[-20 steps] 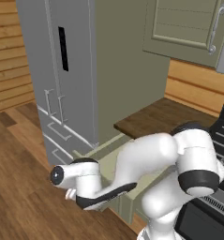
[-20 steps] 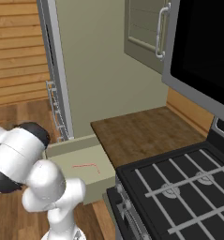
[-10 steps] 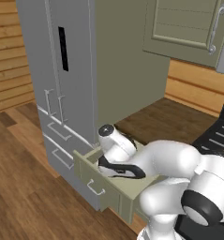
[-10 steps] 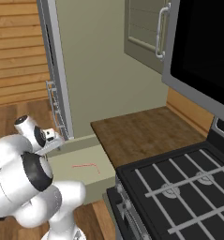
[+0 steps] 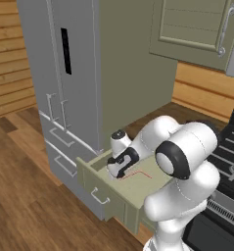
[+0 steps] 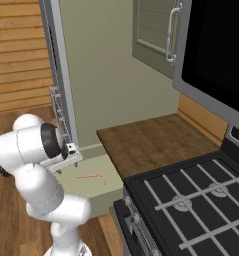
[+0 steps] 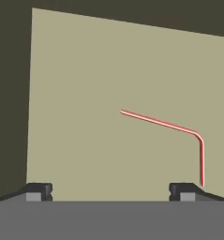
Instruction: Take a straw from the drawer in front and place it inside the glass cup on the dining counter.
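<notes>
The sage-green drawer point(image 5: 105, 192) stands pulled open below the wooden counter, its pale floor point(image 7: 108, 70) bare around the straw. The straw point(image 7: 160, 123) is thin and pinkish-red, with a bend near one end, and lies flat on the drawer floor point(image 6: 93, 189). It also shows as a thin red line point(image 5: 139, 172) beside my hand and as the same line point(image 6: 91, 176) from the other side. My gripper point(image 7: 111, 191) hangs open just above the drawer floor, the straw's short end near its right fingertip point(image 7: 183, 190). The gripper point(image 5: 119, 168) holds nothing. The glass cup and dining counter are out of view.
A tall grey fridge point(image 5: 64, 68) with bar-handled drawers point(image 5: 64, 142) stands left of the drawer. A brown wooden counter point(image 6: 151, 145) lies behind it. The black stove point(image 6: 191, 200) is to the right, under a dark microwave point(image 6: 216, 50). A wall cabinet point(image 5: 197, 24) hangs above.
The arm has swung from low in front of the drawer up and over it, so the gripper now hangs inside the open drawer by the straw. The gripper stayed open.
</notes>
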